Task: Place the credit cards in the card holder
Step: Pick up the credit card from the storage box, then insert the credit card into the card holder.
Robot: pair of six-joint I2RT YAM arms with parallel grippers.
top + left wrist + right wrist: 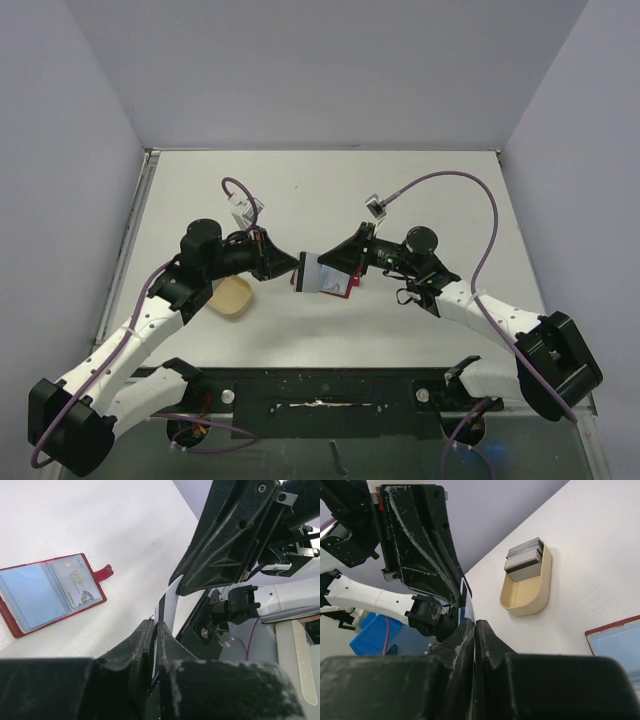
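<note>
Nearest the arm bases, a tan dish [527, 600] is seen on the white table [330, 190], to the left of the wallet [35, 597] and clearly apart from it. A stack of grey cards [524, 557] is kept upright in one end of the dish.

The wallet is laid open and flat on the table, with its pale blue pockets turned upward and its snap tab [103, 572] spread out at one side. One card marked VIP [75, 582] is already lodged in the pocket on the tab side.

Over the wallet, a single pale card [169, 602] is held by both ends between the two grippers. The left gripper [157, 627] is set at the wallet's left and is closed tight on one end of this card, the thin edge being pinched between its fingers. The right gripper [474, 626] is set at the wallet's right and is likewise fully closed on the opposite end of the same card. From above, the left part of the wallet is covered by the held card, and its right part is still shown. In the left wrist view the wallet is seen lying apart from the held card.

Beyond the wallet, bare table is seen up to the grey walls [330, 70], and a purple cable [480, 215] is arched over it on the right
</note>
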